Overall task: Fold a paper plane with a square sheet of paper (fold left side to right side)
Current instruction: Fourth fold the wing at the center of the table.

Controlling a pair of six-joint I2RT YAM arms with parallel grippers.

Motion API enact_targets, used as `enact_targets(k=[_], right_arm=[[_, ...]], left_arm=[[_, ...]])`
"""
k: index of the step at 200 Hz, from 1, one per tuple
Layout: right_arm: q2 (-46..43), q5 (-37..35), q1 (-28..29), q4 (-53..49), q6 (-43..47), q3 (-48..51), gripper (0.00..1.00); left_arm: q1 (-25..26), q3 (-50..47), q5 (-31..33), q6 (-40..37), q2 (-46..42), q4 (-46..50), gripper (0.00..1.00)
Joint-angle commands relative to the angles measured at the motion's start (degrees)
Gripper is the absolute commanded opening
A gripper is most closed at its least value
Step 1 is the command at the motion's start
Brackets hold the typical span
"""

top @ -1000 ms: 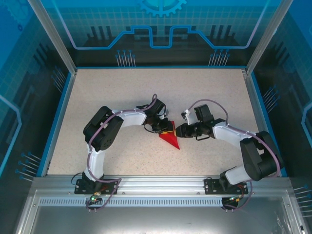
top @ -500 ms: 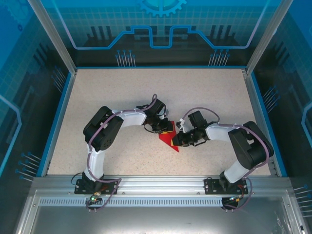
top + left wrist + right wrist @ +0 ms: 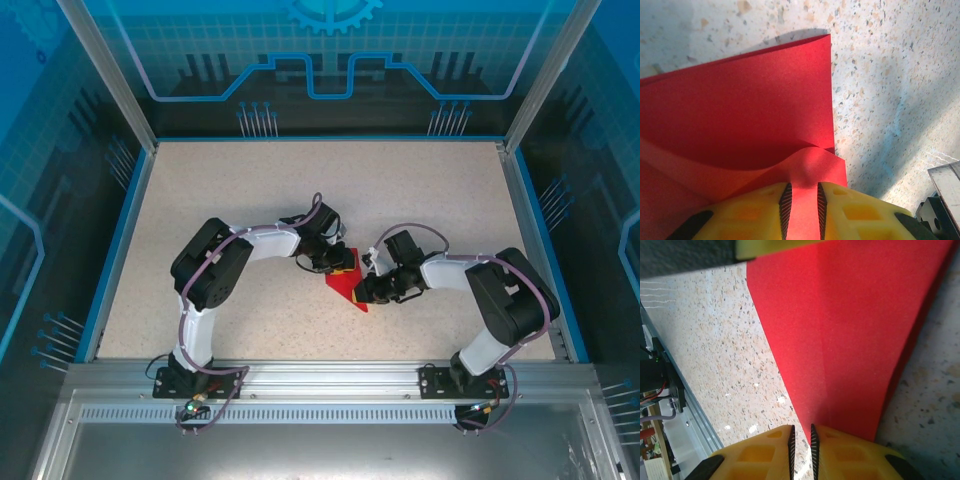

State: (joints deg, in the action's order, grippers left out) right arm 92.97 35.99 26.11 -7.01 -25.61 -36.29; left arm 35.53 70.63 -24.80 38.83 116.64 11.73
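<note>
The square sheet of paper (image 3: 345, 286), bright red, lies folded into a pointed wedge at mid-table. Its point faces the near edge. My left gripper (image 3: 341, 263) sits at the sheet's far end. In the left wrist view the left gripper (image 3: 801, 202) is shut on a raised flap of the red paper (image 3: 740, 100), and the flap bulges up just ahead of the pads. My right gripper (image 3: 363, 290) rests over the wedge's right side. In the right wrist view the right gripper (image 3: 801, 440) is shut to a thin slit at the paper's (image 3: 855, 330) edge, one finger (image 3: 850, 452) lying on the red.
The speckled tabletop (image 3: 250, 190) has a blue rim and transparent walls around it. An aluminium rail (image 3: 330, 385) carrying the arm bases runs along the near edge. The left gripper's yellow finger (image 3: 775, 246) shows at the top of the right wrist view.
My right gripper has moved nearer, from beside the paper onto its right side, the arm folding in. The left gripper has kept its hold without moving.
</note>
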Motion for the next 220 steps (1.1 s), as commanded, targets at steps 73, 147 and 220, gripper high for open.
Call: enact_targets(k=[73, 147, 220], right_arm=[[0.20, -1.21, 2.44, -5.14, 0.75, 1.40, 0.18], [-1.70, -1.84, 2.90, -9.01, 1.39, 2.25, 0.16], [-1.59, -1.66, 3.04, -10.64, 1.74, 2.52, 0.16]], left_arm=[[-0.47, -2.74, 4.85, -1.47, 1.74, 5.76, 0.25], [-0.80, -3.08, 4.96, -1.48, 1.84, 5.57, 0.25], [-1.07, -3.35, 4.93, -1.56, 1.92, 5.40, 0.25]])
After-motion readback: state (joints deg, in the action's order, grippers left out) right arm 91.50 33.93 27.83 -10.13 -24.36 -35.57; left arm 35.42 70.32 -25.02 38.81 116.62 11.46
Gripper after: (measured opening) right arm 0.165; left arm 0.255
